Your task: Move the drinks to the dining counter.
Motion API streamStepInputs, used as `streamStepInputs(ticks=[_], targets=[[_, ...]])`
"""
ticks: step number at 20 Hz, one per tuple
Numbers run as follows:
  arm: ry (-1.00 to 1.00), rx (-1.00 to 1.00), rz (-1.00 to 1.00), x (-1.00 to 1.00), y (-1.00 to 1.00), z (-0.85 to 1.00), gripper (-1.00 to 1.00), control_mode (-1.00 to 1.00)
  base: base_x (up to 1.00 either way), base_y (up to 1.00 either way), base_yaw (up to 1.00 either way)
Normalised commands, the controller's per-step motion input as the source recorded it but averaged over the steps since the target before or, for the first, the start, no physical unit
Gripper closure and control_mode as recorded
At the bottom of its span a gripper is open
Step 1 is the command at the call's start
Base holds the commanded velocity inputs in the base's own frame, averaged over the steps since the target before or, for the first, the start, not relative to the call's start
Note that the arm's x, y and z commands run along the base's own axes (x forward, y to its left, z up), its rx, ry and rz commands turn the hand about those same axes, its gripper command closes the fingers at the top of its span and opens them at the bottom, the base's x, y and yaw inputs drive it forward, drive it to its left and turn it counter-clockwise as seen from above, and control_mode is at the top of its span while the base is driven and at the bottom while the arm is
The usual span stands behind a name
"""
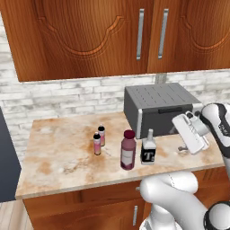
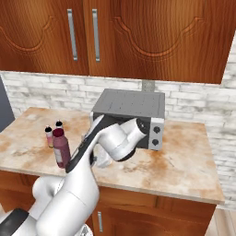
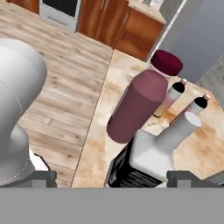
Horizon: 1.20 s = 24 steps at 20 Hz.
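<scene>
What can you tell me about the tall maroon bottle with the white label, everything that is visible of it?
The tall maroon bottle with the white label is a smooth cylinder, plastic-looking, with rounded shoulders and a darker maroon round cap, closed. It stands upright near the front edge of the beige, rust-mottled marble counter, left of the black bottle marked "T", apart from it, and right of the two tiny pink bottles. Nothing touches it except the counter. The open gripper is pointed at the black bottle beside it.
</scene>
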Motion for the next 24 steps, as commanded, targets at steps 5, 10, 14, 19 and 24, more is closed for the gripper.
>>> streamStepInputs(ticks=[5,10,14,19,24], targets=[[0.0,0.21,-0.14,0.13,0.0,-0.06,-1.0,-1.0,0.0,0.0,0.0],[0.0,0.3,-0.21,0.3,0.01,-0.01,-1.0,-1.0,0.0,0.0,0.0],[0.0,0.28,-0.16,0.23,0.05,0.0,-1.0,-1.0,0.0,0.0,0.0],[0.02,0.17,-0.04,0.06,0.0,0.0,-1.0,-1.0,0.0,0.0,0.0],[0.04,0.01,0.0,0.0,0.21,0.0,-1.0,-1.0,0.0,0.0,0.0]])
